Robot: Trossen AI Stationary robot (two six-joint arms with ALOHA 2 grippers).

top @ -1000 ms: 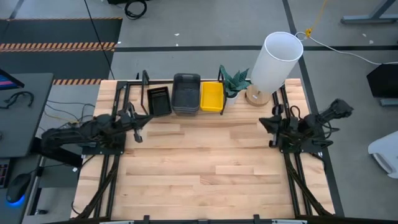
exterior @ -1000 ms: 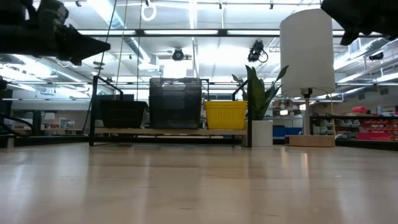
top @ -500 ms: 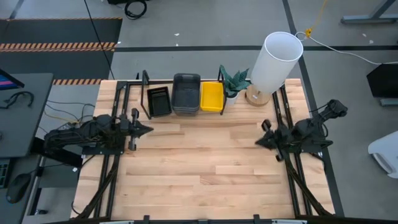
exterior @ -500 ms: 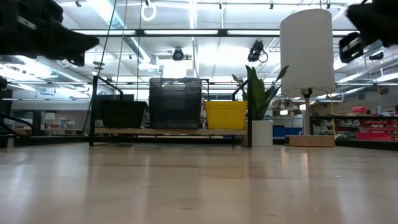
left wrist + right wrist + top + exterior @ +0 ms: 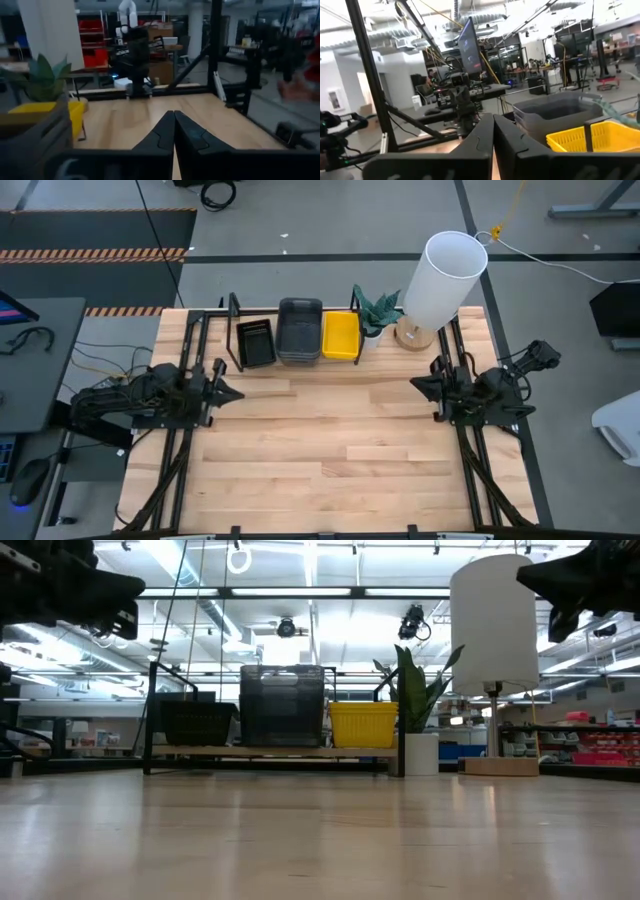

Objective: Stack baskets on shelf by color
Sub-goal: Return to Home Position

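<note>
On the shelf [image 5: 270, 752] at the table's far edge, three groups of baskets rest on their bottoms side by side: a black slatted basket [image 5: 255, 342], a taller stack of smoky grey baskets [image 5: 300, 330] and a yellow basket [image 5: 341, 335]. The low view shows the same black basket [image 5: 198, 723], grey stack [image 5: 282, 705] and yellow basket [image 5: 363, 725]. My left gripper [image 5: 238, 392] hovers shut above the table's left side, pointing right. My right gripper [image 5: 414, 386] hovers shut above the right side, pointing left. The two grippers hold nothing.
A potted plant [image 5: 377, 310] stands right of the yellow basket. A tall white lamp [image 5: 440, 280] on a wooden foot stands at the far right corner. Bare wooden tabletop [image 5: 330, 440] lies between the arms and toward the near edge.
My right gripper swung toward the near edge, then back toward the far edge, still pointing left. My left gripper turned from tipping toward the near edge to pointing level toward the right. The baskets kept still.
</note>
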